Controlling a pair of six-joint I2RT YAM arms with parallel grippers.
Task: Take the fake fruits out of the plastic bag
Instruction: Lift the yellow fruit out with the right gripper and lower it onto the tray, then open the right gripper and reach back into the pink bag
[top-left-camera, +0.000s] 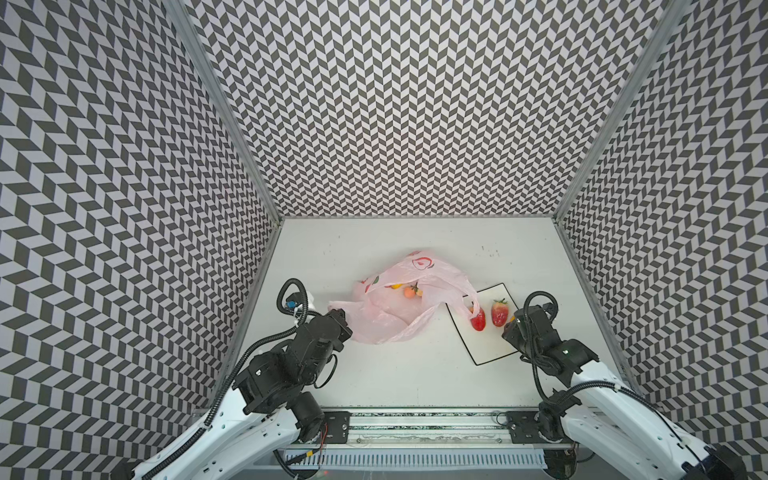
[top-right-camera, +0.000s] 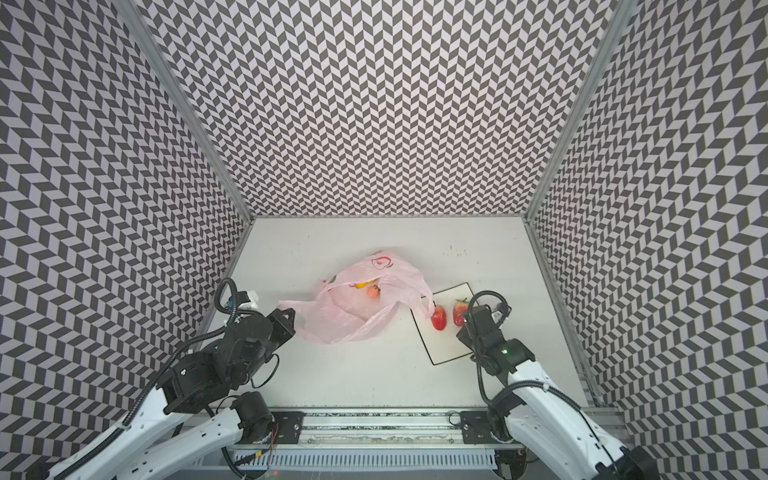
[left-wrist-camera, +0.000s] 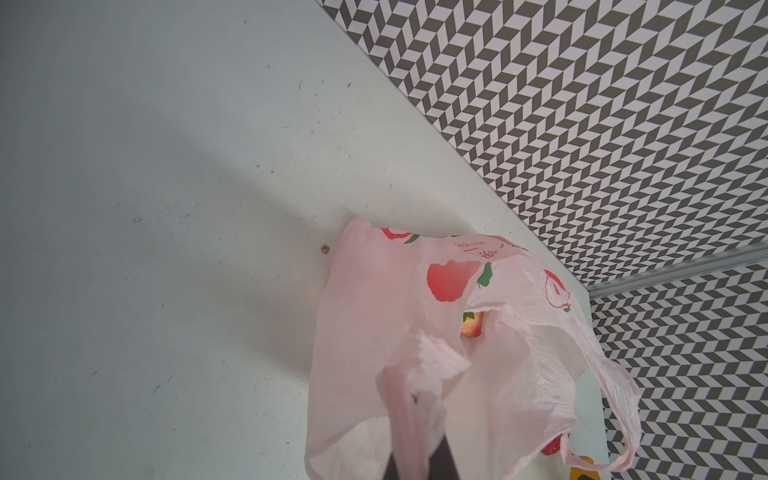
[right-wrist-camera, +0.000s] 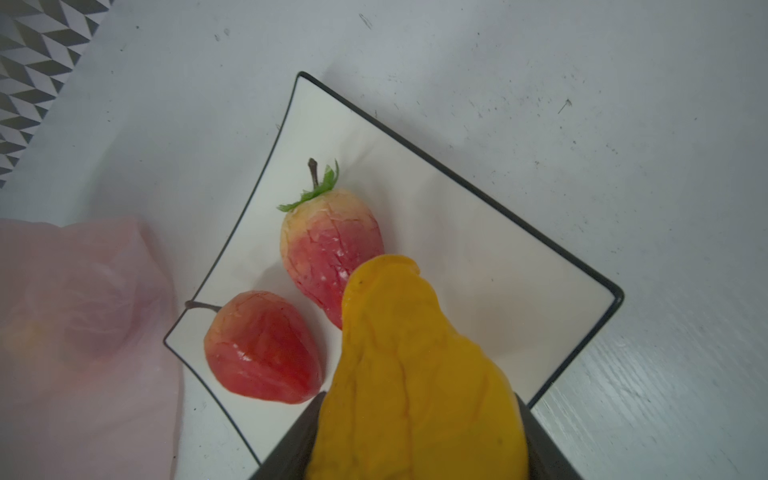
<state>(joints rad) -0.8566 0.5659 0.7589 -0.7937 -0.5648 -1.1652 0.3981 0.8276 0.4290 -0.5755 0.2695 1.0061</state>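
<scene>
Placement: right jaws, clamped on the yellow fruit (right-wrist-camera: 415, 374), should lower it onto bare plate (right-wrist-camera: 498, 270) clear of the strawberries (right-wrist-camera: 328, 249); left jaws grip the plastic bag (left-wrist-camera: 374, 311).

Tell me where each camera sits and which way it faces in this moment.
Top views: high over the near table edge, looking down; left arm and right arm show.
Left wrist: looks along the left gripper, shut on the plastic bag.
Right wrist: looks down past the right gripper, holding a yellow fruit, at two strawberries.
Shared: both top views also show bag and strawberries.
</scene>
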